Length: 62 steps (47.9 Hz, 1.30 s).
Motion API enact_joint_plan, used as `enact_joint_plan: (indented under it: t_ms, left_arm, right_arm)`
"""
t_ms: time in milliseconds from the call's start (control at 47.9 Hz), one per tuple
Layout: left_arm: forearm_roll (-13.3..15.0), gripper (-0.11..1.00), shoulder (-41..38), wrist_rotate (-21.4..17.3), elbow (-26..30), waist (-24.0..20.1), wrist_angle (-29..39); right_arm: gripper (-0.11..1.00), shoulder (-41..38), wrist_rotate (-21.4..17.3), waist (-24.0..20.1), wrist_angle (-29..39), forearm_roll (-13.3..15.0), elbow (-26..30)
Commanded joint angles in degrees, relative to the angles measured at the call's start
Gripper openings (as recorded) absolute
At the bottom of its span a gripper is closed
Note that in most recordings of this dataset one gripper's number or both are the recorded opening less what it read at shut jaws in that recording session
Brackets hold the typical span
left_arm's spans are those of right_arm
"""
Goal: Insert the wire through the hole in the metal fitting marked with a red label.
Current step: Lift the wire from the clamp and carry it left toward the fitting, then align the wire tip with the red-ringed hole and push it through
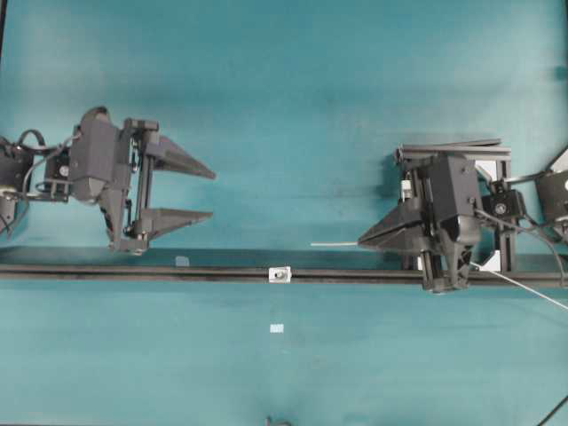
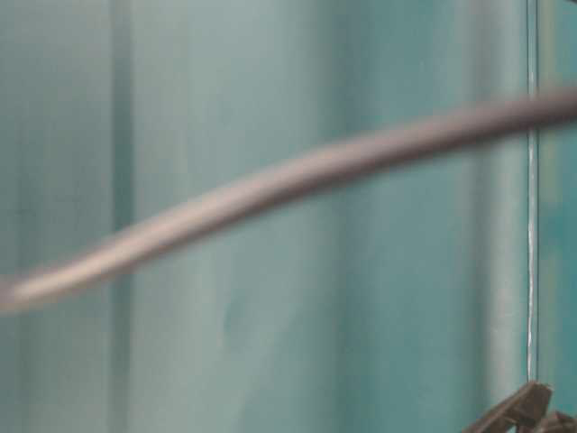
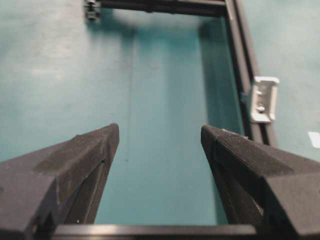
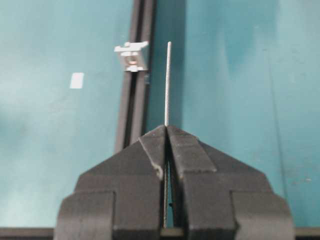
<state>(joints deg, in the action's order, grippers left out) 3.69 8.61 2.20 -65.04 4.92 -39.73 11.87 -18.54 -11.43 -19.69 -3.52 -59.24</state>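
While clenched on the wire (image 4: 168, 82), right claw (image 4: 166, 129) short of metal fitting (image 4: 131, 56).

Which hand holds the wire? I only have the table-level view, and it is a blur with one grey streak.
Observer: The right hand; its fingers are shut on the wire.
Reviewer: Has the tip reached the metal fitting?
Observer: No. In the overhead view the tip stops short of the metal fitting and sits off the black rail.
Reviewer: And the left hand?
Observer: The left hand is open with nothing between its fingers.
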Motion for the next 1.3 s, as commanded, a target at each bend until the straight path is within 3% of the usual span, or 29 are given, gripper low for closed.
enact_joint_plan:
  t_ms: [0,188,292,376,606,731,982,1274]
  left_arm:
    - [0.26,0.92,0.26,0.09,0.26,1.23,-0.62]
    - [0.62,0.79,0.26,0.18,-0.35,3.60,-0.62]
    - [0.79,0.75,0.26,0.26,-0.26,4.92,-0.79]
    - [0.79,0.75,0.26,0.26,0.00,5.80,-0.79]
    - [0.88,0.75,0.18,0.44,-0.09,6.42,-0.79]
    - [0.79,0.75,0.09,0.44,-1.41,6.42,-1.76]
    - [0.79,0.75,0.00,0.44,-3.69,7.56,-6.77]
    - [0.62,0.75,-10.02,0.53,0.00,7.82,-9.49]
  right_arm:
    - [-0.01,-0.44,0.26,-1.14,-1.58,-1.85,1.14]
    - [-0.01,-2.90,2.55,-4.22,-4.39,-6.15,2.02]
    - [-0.01,-3.69,5.27,-5.71,-6.06,-10.11,1.93]
    - [-0.01,-4.31,8.53,-6.94,-7.56,-15.12,1.58]
    - [-0.01,-7.91,21.45,-12.66,-12.57,-33.75,2.02]
    - [-0.01,-10.11,27.51,-15.38,-14.85,-40.61,2.90]
    - [-0.01,-10.99,29.00,-15.73,-15.21,-41.48,3.16]
    - [-0.01,-10.99,29.00,-15.73,-14.50,-41.48,2.72]
